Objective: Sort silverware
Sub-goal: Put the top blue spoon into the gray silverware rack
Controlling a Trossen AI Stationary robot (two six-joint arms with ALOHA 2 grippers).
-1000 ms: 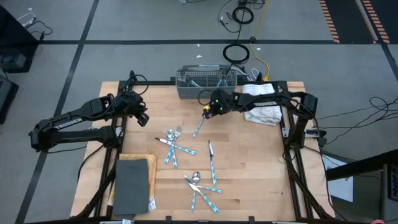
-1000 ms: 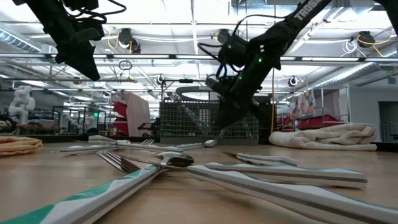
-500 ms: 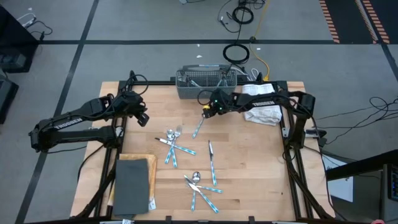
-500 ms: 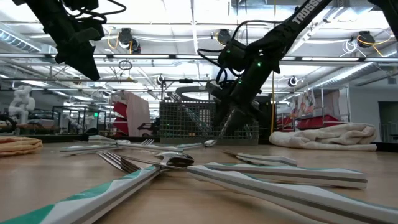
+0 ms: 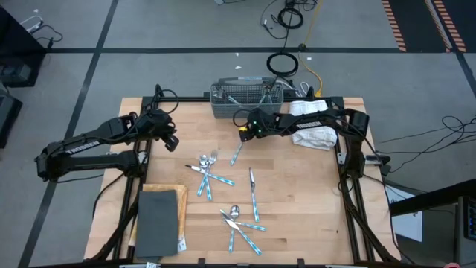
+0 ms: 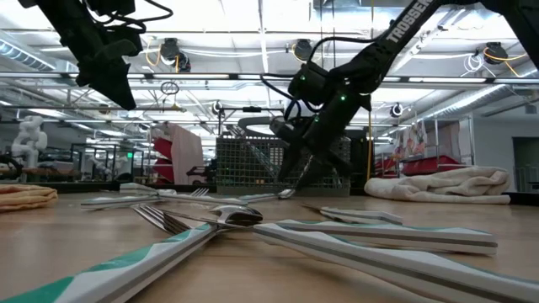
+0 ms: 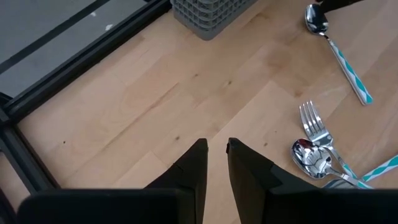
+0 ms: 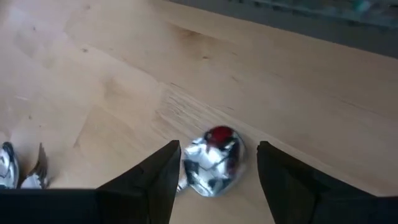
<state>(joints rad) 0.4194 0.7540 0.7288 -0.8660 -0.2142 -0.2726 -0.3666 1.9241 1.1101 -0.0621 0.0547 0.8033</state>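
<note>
On the bench [image 5: 297, 201], the right gripper [image 5: 244, 132] hung just above a lone spoon [image 5: 237, 152], fingers [image 8: 155, 180] spread apart and gripping nothing.

Nearest the front edge lay most of the silverware: one crossed cluster [image 5: 242, 222], then a second heap [image 5: 207, 173] toward the middle. The spoon lay beyond them, just short of the wire basket [image 5: 247, 99] at the back, its bowl [image 8: 211, 160] between the spread fingers. A sound pick would probably mean lowering squarely over the neck and closing only once both fingers flanked the metal, lest the bowl skid. The left gripper [image 7: 216, 162] waited over bare wood at the left, its fingers nearly together and empty.
</note>
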